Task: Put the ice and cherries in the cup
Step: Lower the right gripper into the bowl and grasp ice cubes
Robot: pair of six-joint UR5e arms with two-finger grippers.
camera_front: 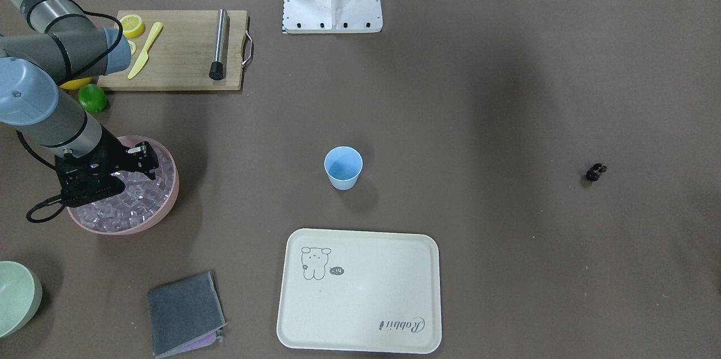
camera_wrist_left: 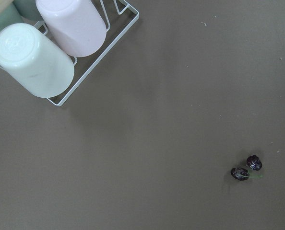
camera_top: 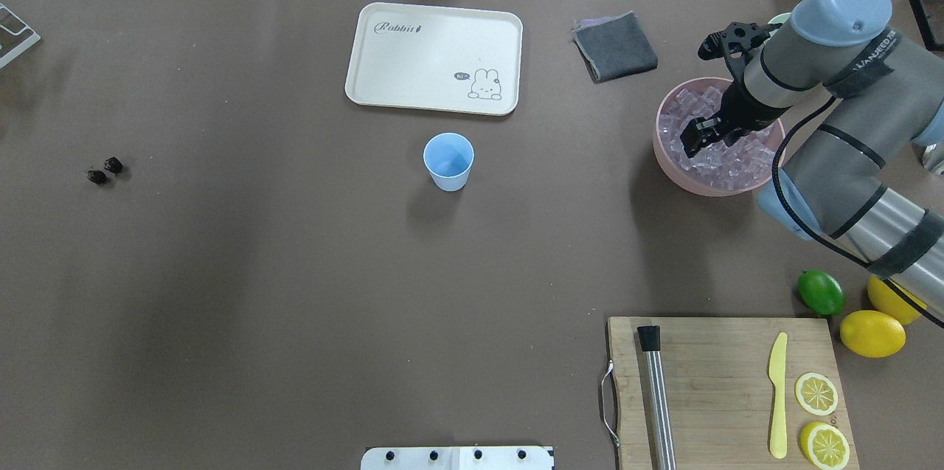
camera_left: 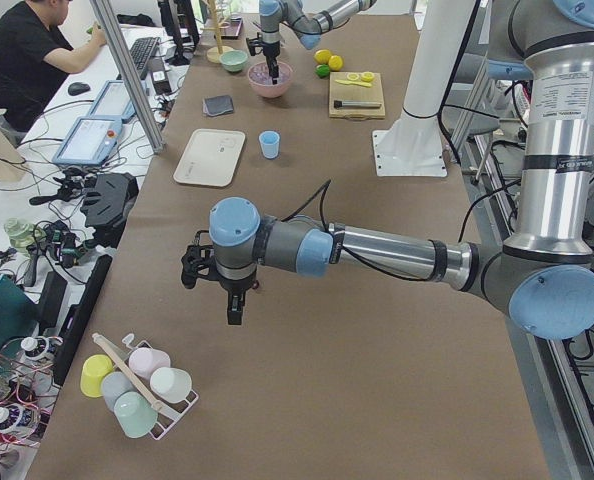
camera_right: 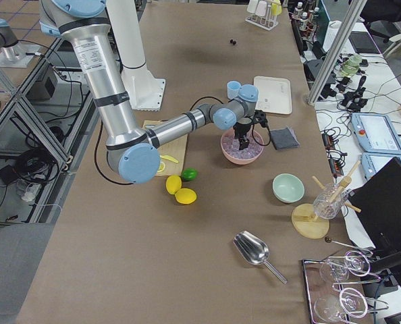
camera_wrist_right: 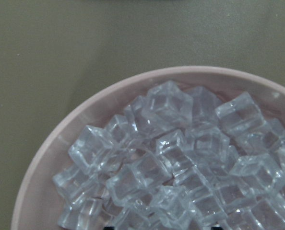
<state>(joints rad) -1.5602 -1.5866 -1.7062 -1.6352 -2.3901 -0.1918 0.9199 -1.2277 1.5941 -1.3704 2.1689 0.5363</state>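
Observation:
The light-blue cup [camera_front: 343,167] stands upright and empty at the table's middle, also in the overhead view [camera_top: 448,161]. The ice [camera_top: 726,164] fills a pink bowl [camera_top: 667,160]; the right wrist view shows the cubes [camera_wrist_right: 171,158] close below. My right gripper [camera_top: 693,144] hangs over the ice in the bowl, its jaws open and empty. The cherries [camera_top: 104,170] lie on the table far off on the other side, also in the left wrist view [camera_wrist_left: 246,168]. My left gripper [camera_left: 235,312] hovers above that end of the table; I cannot tell whether it is open or shut.
A cream tray [camera_top: 435,57] and a grey cloth [camera_top: 616,46] lie beyond the cup. A cutting board [camera_top: 726,389] holds a metal rod, a yellow knife and lemon slices. A lime [camera_top: 820,291] and lemons lie beside it. A rack of upturned cups [camera_wrist_left: 61,48] stands near the cherries.

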